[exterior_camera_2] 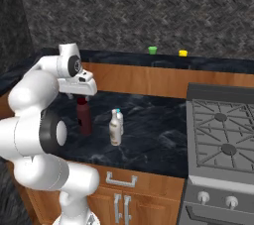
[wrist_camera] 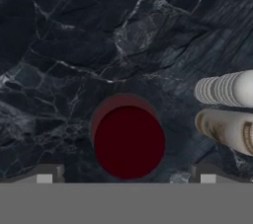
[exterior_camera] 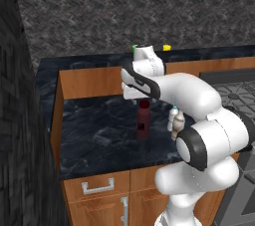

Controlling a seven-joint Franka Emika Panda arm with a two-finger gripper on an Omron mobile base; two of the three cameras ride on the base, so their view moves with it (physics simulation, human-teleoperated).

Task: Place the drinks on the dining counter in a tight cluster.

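Tool [wrist_camera: 126, 178] open, we hover above the maroon bottle [exterior_camera: 143, 123]; tan bottle [exterior_camera_2: 115, 131] and white bottle [exterior_camera_2: 119, 118] crowd beside it on the worktop [exterior_camera: 94, 135].

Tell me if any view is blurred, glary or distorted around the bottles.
Left base view: sharp, flat lighting, the white arm hides part of the slim tan bottle. Right base view: sharp, no glare. Hand view: steep top-down foreshortening makes the dark maroon bottle a round disc between the open end effector fingertips.
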